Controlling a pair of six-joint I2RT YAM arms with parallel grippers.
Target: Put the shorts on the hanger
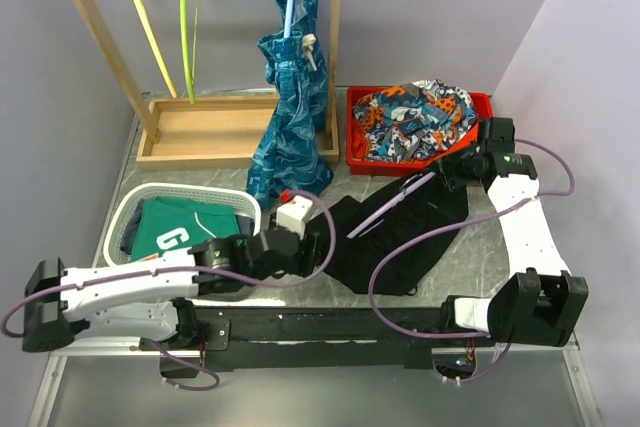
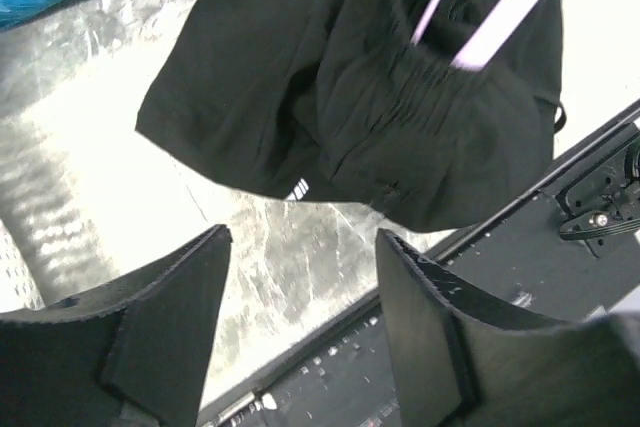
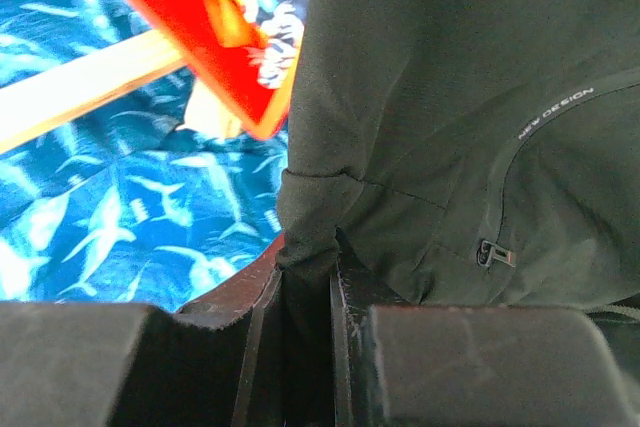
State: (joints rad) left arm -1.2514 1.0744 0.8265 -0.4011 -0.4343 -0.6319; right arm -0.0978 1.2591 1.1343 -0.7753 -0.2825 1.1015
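So the black shorts (image 1: 410,239) are lying spread on the table (image 1: 482,259). The lavender hanger (image 1: 388,209) is resting across them, one arm seemingly poking into the waistband, though it's hard to be sure. The right end effector (image 3: 308,277) is clenching a fold of the shorts' fabric, and the left end effector (image 2: 305,237) is hovering released near the hem. I'm guessing threading is barely underway, with the proper draping not yet done.
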